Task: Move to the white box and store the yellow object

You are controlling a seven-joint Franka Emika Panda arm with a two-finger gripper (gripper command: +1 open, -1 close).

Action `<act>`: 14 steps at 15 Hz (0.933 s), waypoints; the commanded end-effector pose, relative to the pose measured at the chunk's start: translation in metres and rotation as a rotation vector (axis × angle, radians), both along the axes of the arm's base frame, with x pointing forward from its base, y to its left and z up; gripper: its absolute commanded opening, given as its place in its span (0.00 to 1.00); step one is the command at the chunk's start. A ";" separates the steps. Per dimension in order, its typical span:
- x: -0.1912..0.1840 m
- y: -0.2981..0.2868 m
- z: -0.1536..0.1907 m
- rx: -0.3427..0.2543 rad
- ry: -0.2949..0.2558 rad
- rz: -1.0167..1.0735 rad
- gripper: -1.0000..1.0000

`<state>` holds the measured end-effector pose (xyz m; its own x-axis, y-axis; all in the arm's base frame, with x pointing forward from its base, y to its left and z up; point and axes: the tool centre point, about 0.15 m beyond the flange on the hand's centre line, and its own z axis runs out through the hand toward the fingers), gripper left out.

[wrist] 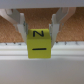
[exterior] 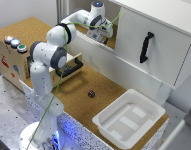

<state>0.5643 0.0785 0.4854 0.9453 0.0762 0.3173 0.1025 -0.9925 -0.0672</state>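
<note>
The gripper [wrist: 39, 31] is closed on the yellow cube [wrist: 39, 43], up beside the white cabinet [exterior: 155, 40], well apart from the white box [exterior: 129, 118]. A small dark knob-like object [exterior: 91, 93] lies on the cork countertop [exterior: 75, 90], near the box.

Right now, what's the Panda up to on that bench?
The Panda arm is reaching up to the cork shelf beside the white cabinet, far from the white box. In the wrist view its gripper has the yellow cube, marked with black letters, between its jaws, which appear closed on its sides. The white box sits empty at the bench's near corner, on the exterior view's right. A small dark object lies on the cork between arm base and box. Storing is not yet done.
</note>
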 end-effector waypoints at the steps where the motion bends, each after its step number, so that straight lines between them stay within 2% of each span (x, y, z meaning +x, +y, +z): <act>1: -0.061 -0.023 -0.021 0.051 -0.078 -0.110 0.00; 8: -0.116 -0.064 -0.040 -0.005 -0.015 -0.332 0.00; 11: -0.138 -0.101 -0.052 -0.035 0.014 -0.393 0.00; 14: -0.149 -0.150 -0.065 -0.034 0.031 -0.437 0.00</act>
